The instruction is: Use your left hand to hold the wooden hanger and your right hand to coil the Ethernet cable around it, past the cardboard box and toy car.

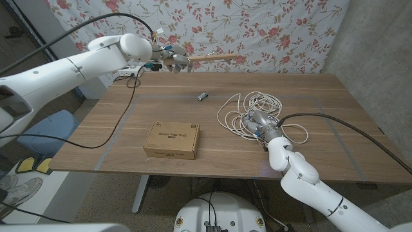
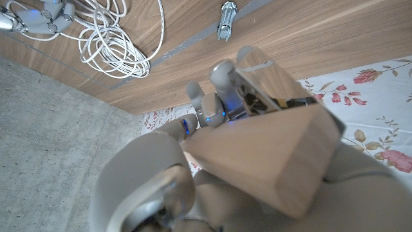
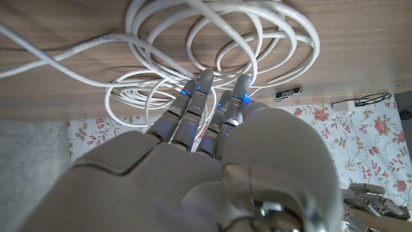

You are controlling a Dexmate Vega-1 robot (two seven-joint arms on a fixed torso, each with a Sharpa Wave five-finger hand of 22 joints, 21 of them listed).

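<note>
Wooden table (image 1: 129,129) before floral curtain (image 1: 257,29)

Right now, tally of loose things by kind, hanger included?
Wooden hanger: 1, held up by the left hand
Ethernet cable: 1, heaped on the table, right hand on it
Cardboard box: 1
Toy car: 1
Total: 4

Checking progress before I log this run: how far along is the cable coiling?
Done: left hand holds the light wooden hanger above the table's far edge. In hand: right hand is on the loose white Ethernet cable, grasp unclear. Left: no cable is around the hanger, so all the coiling.
</note>
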